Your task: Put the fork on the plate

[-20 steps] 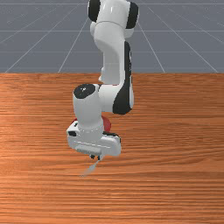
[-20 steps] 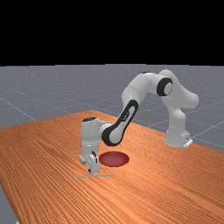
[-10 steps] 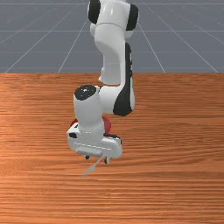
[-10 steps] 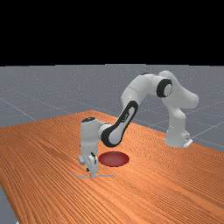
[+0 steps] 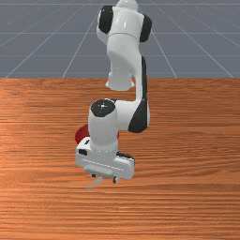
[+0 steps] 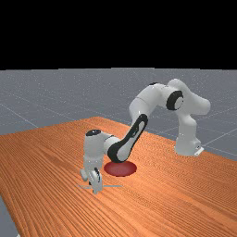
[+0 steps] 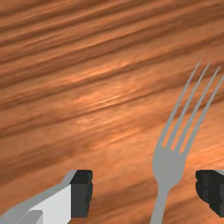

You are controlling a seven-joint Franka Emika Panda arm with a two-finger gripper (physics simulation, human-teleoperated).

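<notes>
My gripper (image 5: 104,178) stands open low over the table in the front view, its two fingertips apart. The grey fork (image 5: 95,183) lies on the wood there, its tined end showing and its handle hidden under my hand. In the wrist view the neck of the fork (image 7: 168,168) runs between the fingers of the open gripper (image 7: 144,193), closer to one finger and touching neither. The dark red plate (image 5: 82,135) is partly behind the arm. In the far view the plate (image 6: 120,168) lies beyond the fork, to the right of my hand.
The orange-brown table (image 5: 187,187) spreads around the fork and plate. My forearm (image 6: 134,134) passes above the plate's side in the far view, coming from the base at the right.
My fingers have spread apart since a second ago. The hand has since shifted toward the front view's bottom and slightly right. Fork and plate have stayed where they were.
</notes>
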